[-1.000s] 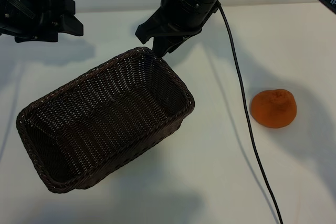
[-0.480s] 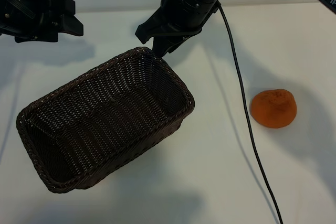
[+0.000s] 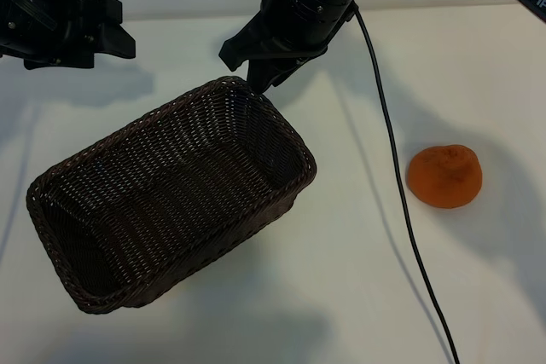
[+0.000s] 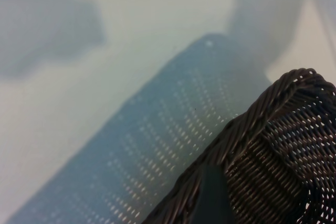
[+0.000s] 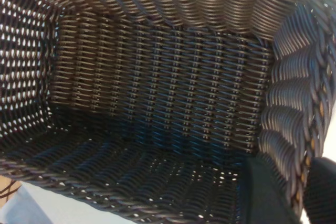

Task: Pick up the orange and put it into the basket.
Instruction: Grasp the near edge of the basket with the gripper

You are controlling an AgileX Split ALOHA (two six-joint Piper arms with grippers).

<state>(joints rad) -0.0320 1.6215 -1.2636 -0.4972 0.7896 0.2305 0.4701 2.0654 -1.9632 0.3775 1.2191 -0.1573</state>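
Note:
The orange [image 3: 444, 176] lies alone on the white table at the right, apart from both grippers. The dark brown wicker basket [image 3: 171, 202] hangs tilted at centre left, its shadow cast on the table below it. My right gripper [image 3: 253, 70] comes down from the top centre and is shut on the basket's far corner rim. In the right wrist view its fingers [image 5: 262, 192] straddle the braided rim [image 5: 294, 129], one inside and one outside. My left gripper [image 3: 119, 30] hovers open at the top left, holding nothing. One of its fingers [image 4: 211, 198] shows in front of the basket's corner [image 4: 283, 108].
A black cable [image 3: 401, 202] runs from the right arm down across the table between the basket and the orange. White tabletop [image 3: 341, 296] stretches along the front.

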